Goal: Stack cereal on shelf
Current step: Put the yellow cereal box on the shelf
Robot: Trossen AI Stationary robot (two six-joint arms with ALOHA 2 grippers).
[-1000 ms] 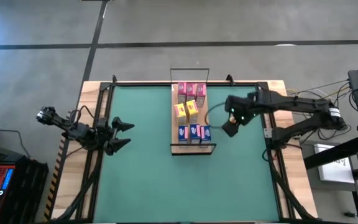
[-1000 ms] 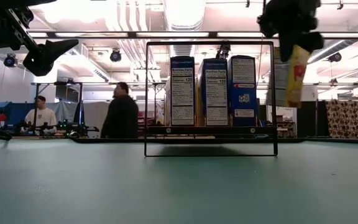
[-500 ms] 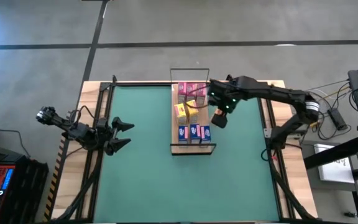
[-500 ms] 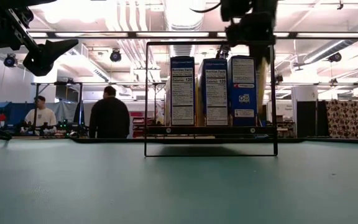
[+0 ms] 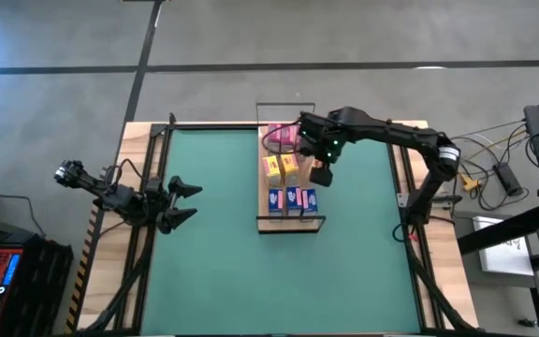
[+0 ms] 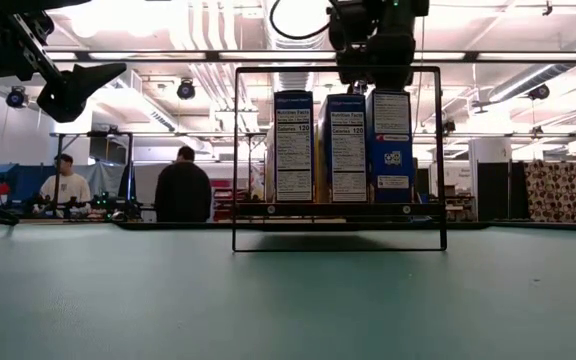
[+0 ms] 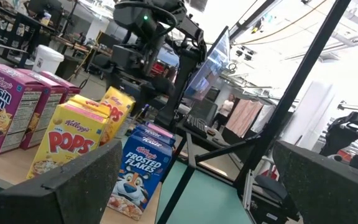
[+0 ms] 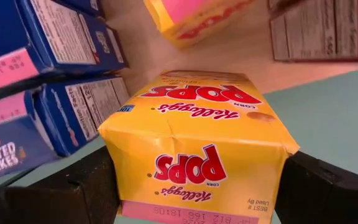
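Observation:
The shelf (image 5: 263, 208) is a light-wood board with wire rails, standing mid-table. Blue, yellow and pink cereal boxes (image 5: 290, 198) stand on it; the low view shows three blue ones (image 6: 346, 146) upright side by side. My right gripper (image 5: 321, 174) hangs over the shelf's right edge, shut on a yellow Pops box (image 8: 194, 134). Under it, the right wrist view shows blue boxes (image 8: 55, 74), another yellow one and dark pink ones. My left gripper (image 5: 187, 201) waits open near the table's left edge, facing the shelf (image 7: 5, 165). My right gripper pinches the yellow Pops box between its two fingers (image 8: 64, 190), one on each narrow side (image 8: 114, 155), near the end that bears the date strip. The fingers come from above, slanting down. The box is lifted clear, over the shelf's right edge and the green table.
The shelf's near wire rail (image 6: 338, 160) frames the blue boxes in the low view, and a far rail (image 5: 285, 105) stands at the other end. Green table (image 5: 213, 271) lies bare on both sides of the shelf. People stand in the room beyond (image 6: 180, 185).
My right gripper has carried the yellow box toward the table's left and a little toward the far edge, from the open table right of the shelf to over the shelf's right edge. In the low view it has passed from outside the wire rail to above the blue boxes.

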